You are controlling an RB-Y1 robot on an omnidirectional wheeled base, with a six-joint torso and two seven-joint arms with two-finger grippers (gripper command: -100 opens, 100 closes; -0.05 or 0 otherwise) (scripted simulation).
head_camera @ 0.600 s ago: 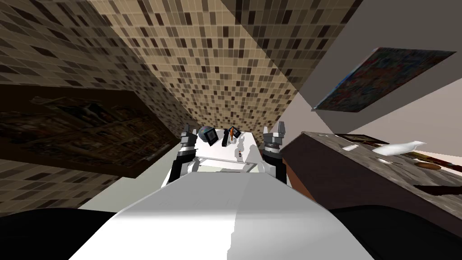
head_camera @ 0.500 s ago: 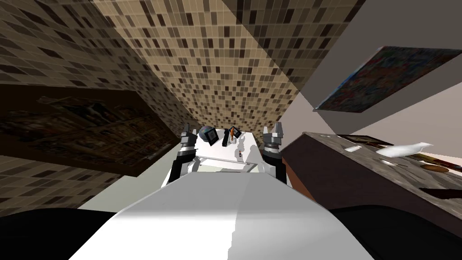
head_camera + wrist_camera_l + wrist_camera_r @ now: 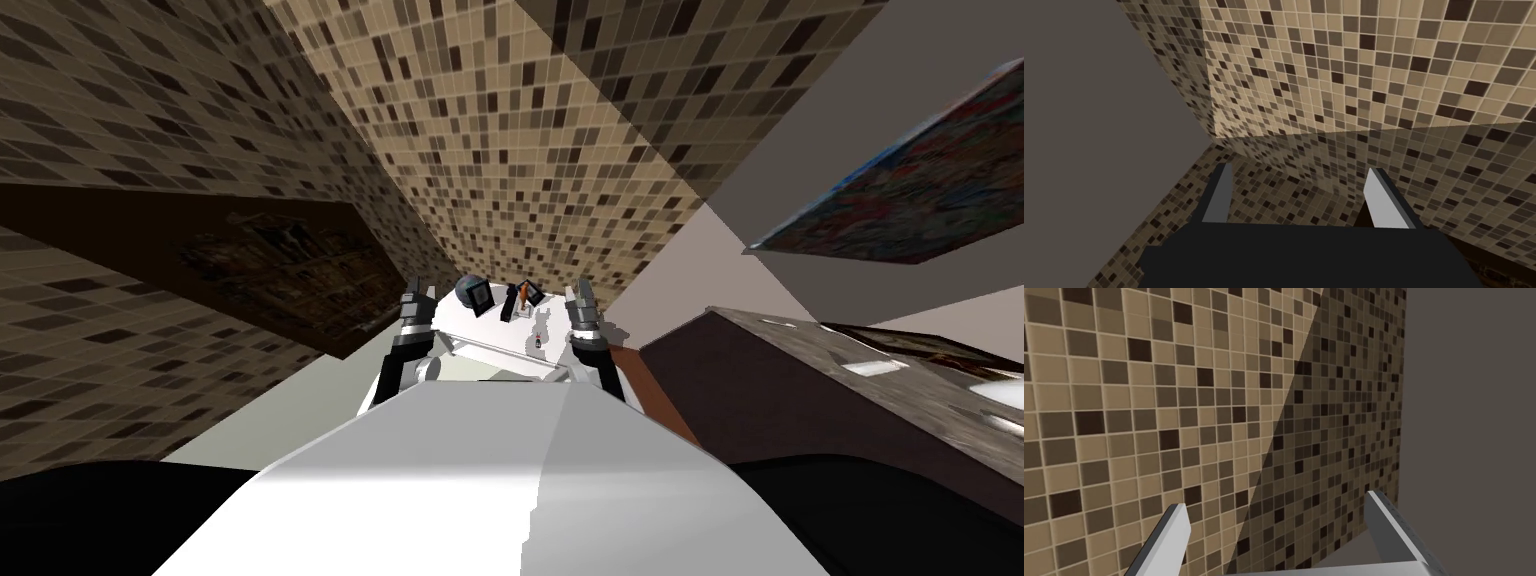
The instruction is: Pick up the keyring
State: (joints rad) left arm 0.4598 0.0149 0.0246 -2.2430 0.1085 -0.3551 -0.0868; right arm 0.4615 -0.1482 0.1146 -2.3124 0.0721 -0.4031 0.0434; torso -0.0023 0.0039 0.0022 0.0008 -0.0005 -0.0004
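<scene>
The keyring [image 3: 538,343], as far as I can judge, is the small dark-and-red thing lying on the white top [image 3: 480,332] near its front edge. It is apart from the globe [image 3: 468,291] and the frame [image 3: 535,293], which stand farther back, and it is too small to show its ring or which way it lies. The right gripper [image 3: 578,291] hovers near it, at the top's right edge, raised and pointing forward rather than down, with its fingers spread and nothing between them. The left gripper [image 3: 418,290] hangs at the top's left edge, also spread and empty, well apart from the keyring. The step in hand looks like the approach, with the grasp not yet begun. The right arm seems the natural one to use, being much the nearer. To do it well, the wrist should tip until the fingers point down at the top, so that its camera finds the keyring before any descent. The gripper should then centre over the thing, one finger on each side. It should come down slowly until the tips almost meet the surface, since so flat and light a thing will likely slide, or be pushed off the near edge, if a finger strikes it. Closing should be gentle and the lift straight up, clear of the things behind.
</scene>
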